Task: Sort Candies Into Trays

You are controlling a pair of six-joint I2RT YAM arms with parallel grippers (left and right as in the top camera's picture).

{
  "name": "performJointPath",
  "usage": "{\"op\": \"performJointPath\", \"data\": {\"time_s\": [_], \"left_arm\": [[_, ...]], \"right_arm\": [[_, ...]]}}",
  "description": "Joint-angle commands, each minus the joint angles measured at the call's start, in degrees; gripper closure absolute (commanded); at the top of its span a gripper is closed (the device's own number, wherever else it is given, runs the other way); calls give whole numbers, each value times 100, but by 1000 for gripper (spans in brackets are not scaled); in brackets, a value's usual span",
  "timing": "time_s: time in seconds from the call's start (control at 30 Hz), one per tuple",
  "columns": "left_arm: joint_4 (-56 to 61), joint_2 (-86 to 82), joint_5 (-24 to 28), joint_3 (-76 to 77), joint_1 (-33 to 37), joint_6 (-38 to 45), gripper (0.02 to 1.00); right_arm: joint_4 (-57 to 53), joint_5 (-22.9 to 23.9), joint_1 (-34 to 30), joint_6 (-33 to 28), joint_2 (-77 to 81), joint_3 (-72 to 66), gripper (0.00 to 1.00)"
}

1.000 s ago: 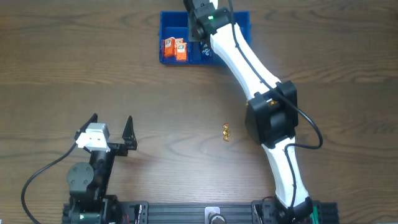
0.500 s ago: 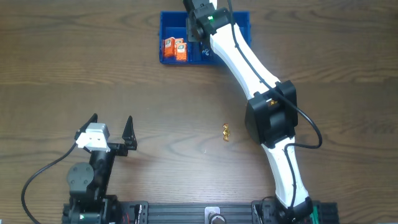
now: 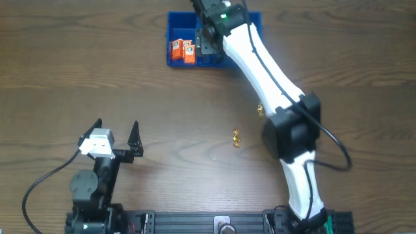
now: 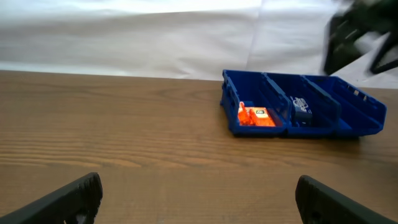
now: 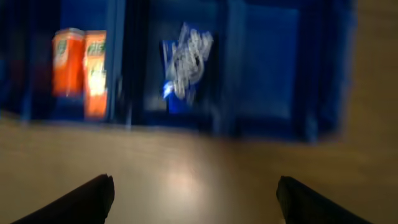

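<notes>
A gold candy (image 3: 236, 138) lies loose at the top view's centre, a second candy (image 3: 259, 109) just upper right of it. The blue tray (image 3: 169, 29), upper centre, holds orange boxes (image 3: 182, 52) and a blue packet (image 5: 185, 59). The right gripper (image 5: 194, 186) hangs before it, spread and empty. I judge it between picks, and a loose candy comes next. The left gripper (image 3: 117, 125), lower left, is spread too

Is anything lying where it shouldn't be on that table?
A gold candy lies loose on the table, and a second candy lies beside the right arm. Both are well short of the tray, whose end compartment looks empty. Nothing else stands out.
</notes>
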Motion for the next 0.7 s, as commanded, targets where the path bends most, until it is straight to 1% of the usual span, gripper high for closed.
{"op": "performJointPath", "data": {"time_s": [0.03,0.1,0.2,0.27,0.4,0.53,0.63,0.7], "left_arm": [[-192,-44,107,-111,20,20,20],[-192,-44,107,-111,20,20,20],[-192,-44,107,-111,20,20,20],[-192,-44,107,-111,20,20,20],[-192,-44,107,-111,20,20,20],[-192,-44,107,-111,20,20,20],[-192,-44,107,-111,20,20,20],[-192,-44,107,-111,20,20,20]], "right_arm": [[-850,33,315,-15,-903,-39,132],[-1049,11,424,17,-1097,-319,132],[-911,2,573,345,-1572,-1318,132],[-553,-136,662,455,-1934,-2166,132],[476,-782,748,603,-2616,-3971,137],[1121,-944,748,946,-3012,-5311,141],[1582,-1121,739,957,-3189,-6037,143],[1718,-1134,734,955,-3204,-6301,148]]}}
